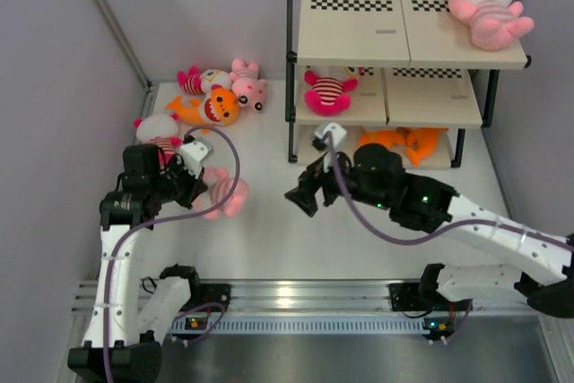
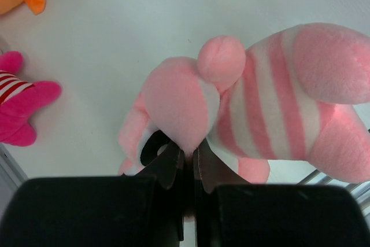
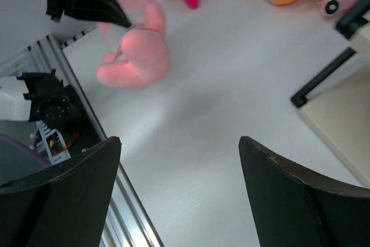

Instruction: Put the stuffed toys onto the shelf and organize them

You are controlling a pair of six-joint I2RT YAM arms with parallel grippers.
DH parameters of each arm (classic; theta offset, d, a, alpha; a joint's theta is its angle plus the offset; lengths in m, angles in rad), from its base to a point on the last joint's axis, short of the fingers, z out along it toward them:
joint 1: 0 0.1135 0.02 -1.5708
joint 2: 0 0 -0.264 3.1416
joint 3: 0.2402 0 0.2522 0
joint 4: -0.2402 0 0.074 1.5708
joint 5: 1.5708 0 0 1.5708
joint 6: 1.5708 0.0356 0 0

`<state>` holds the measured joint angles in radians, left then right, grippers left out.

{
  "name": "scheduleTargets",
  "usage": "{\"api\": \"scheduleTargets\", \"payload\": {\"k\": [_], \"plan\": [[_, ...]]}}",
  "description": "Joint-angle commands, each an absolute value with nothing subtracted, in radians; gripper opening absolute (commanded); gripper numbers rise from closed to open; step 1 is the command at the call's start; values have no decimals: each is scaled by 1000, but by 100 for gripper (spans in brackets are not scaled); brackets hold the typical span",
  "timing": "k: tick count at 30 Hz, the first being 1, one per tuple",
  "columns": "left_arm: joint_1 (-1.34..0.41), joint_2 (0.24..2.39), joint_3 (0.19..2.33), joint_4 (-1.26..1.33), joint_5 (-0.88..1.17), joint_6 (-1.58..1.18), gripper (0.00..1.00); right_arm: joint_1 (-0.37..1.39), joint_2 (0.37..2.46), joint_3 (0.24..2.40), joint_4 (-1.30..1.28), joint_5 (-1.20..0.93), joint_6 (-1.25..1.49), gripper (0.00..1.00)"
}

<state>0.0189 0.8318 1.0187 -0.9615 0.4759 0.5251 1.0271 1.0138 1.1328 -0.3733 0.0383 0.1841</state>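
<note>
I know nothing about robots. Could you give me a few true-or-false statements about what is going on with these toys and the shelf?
1. The left pincer is clamped on a pale pink striped toy. True.
2. The right pincer grips a toy too. False: it is open and empty.
3. A second pale pink toy lies on the top board of the shelf. True.
4. The shelf's middle board is bare. False: a hot-pink toy lies on it.
</note>
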Motion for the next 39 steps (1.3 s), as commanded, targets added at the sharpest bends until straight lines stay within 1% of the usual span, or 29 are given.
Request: {"api": "scheduleTargets", "payload": {"k": [1,4,9,14,18,22,24,25,26,28,29,30,31,33,34,35,36,37,38,39], "plan": [[17,805,1057,-971,521,548,0,1143,1164,1242,-250,103,124,84],[17,802,1057,-976,514,543,0,1158,1250,1308,-221,46,118,85],[17,793,1057,-980,528,526,0,1158,1311,1308,-100,-44,143,86],[17,778,1080,-980,557,515,0,1151,1429,1339,18,-90,189,87],[17,772,1089,-980,558,508,0,1137,1523,1408,5,-167,206,88],[17,761,1092,-980,555,497,0,1131,1574,1411,5,-202,224,84],[17,750,1089,-980,561,497,0,1132,1575,1396,14,-202,239,76],[17,749,1086,-980,564,497,0,1131,1577,1390,18,-202,244,70],[17,749,1088,-980,568,495,0,1131,1577,1384,21,-198,253,55],[17,750,1094,-980,568,494,0,1132,1578,1384,12,-178,253,44],[17,750,1097,-980,568,486,0,1131,1577,1385,6,-167,250,34],[17,749,1100,-980,568,479,0,1132,1575,1384,3,-141,247,27],[17,747,1107,-980,566,466,0,1131,1563,1379,3,-132,247,12],[18,742,1118,-980,561,451,1,1132,1545,1365,3,-97,249,0],[17,741,1121,-980,554,433,1,1132,1528,1365,-30,-86,252,0],[17,739,1126,-980,531,419,16,1129,1520,1380,-43,-75,250,0],[18,739,1147,-982,511,407,25,1129,1517,1396,-60,-71,244,0],[17,742,1166,-983,488,373,38,1129,1508,1414,-80,-68,226,0],[18,745,1192,-1002,465,364,60,1129,1506,1467,-127,-58,209,0],[18,753,1266,-1023,425,362,68,1127,1505,1500,-153,-49,190,0]]}}
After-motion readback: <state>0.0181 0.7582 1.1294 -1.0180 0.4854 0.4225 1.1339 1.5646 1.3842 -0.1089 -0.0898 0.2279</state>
